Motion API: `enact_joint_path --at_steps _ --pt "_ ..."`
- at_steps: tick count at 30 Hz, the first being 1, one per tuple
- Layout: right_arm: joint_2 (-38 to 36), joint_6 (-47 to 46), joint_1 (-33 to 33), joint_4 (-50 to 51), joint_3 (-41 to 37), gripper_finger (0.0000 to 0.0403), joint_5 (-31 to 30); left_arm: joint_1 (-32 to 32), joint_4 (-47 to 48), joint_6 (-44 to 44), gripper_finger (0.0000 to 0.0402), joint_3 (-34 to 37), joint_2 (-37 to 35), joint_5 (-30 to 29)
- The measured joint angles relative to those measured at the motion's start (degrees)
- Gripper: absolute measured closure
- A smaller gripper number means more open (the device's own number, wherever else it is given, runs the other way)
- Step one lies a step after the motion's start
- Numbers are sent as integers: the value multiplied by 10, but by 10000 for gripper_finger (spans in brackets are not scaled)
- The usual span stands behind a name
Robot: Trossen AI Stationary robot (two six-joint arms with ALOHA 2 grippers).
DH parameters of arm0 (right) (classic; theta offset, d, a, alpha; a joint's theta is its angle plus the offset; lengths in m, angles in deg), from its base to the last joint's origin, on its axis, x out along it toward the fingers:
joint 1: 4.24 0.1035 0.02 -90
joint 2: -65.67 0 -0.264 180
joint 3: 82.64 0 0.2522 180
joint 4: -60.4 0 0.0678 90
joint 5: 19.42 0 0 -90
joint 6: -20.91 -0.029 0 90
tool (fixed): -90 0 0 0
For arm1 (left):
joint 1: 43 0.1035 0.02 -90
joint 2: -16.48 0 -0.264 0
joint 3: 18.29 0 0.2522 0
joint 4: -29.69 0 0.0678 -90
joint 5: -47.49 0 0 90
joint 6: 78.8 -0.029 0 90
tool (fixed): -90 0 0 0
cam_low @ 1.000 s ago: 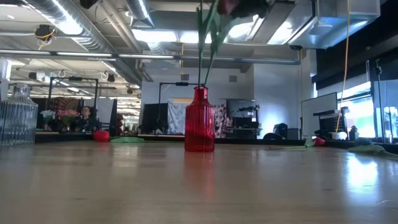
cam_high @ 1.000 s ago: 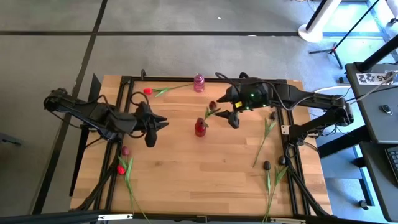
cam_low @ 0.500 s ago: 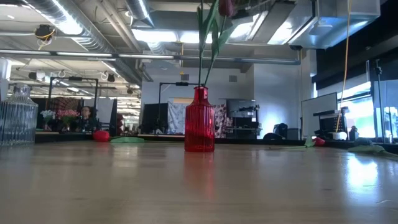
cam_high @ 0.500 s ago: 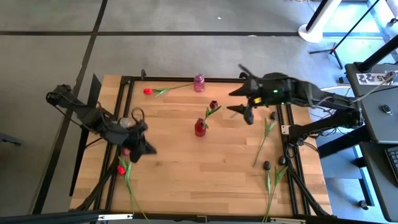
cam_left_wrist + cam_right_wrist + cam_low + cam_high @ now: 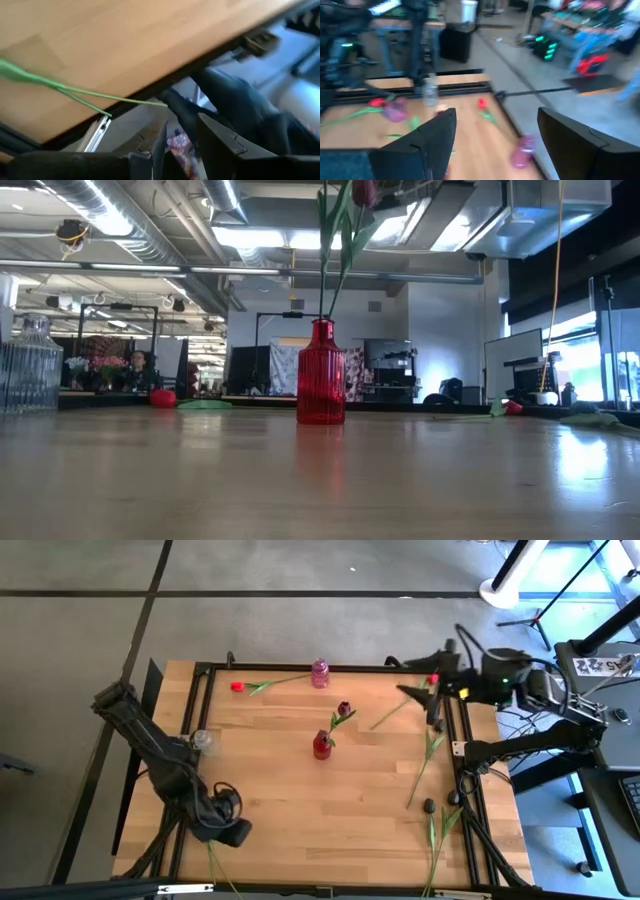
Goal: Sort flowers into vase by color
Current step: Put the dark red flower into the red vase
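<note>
A red vase [image 5: 321,747] [image 5: 321,385] stands mid-table with one maroon tulip [image 5: 343,709] [image 5: 363,192] standing in it by its stem. A pink vase [image 5: 320,672] stands at the far edge, and a clear vase [image 5: 203,740] [image 5: 30,370] on the left. Red tulips lie at the far left [image 5: 237,686] and far right [image 5: 400,708]. More tulips [image 5: 430,752] lie along the right side. My left gripper [image 5: 238,833] [image 5: 182,145] is open at the near-left corner, over a green stem [image 5: 75,91]. My right gripper [image 5: 432,705] [image 5: 495,145] is open at the far right edge.
Black heads [image 5: 429,806] and green stems [image 5: 437,835] lie near the table's right near corner. One stem [image 5: 215,865] overhangs the near edge on the left. A black frame [image 5: 205,700] borders the table. The wood between the red vase and the near edge is bare.
My left arm has swung from the table's middle left down to the near-left corner and now covers the tulip heads there. My right arm has drawn back from the red vase to the far right edge, uncovering a red tulip. The maroon tulip has stayed in the red vase.
</note>
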Motion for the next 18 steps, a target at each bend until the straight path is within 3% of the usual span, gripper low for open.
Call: enact_joint_path --at_steps 3,10,18 --pt "-8 31 0 9 0 126 -30 7 0 53 286 0 26 30" --pt "-15 49 0 113 -5 126 -18 25 64 167 247 0 56 116" --pt "-51 109 0 130 -25 126 -29 80 313 183 238 0 34 125"
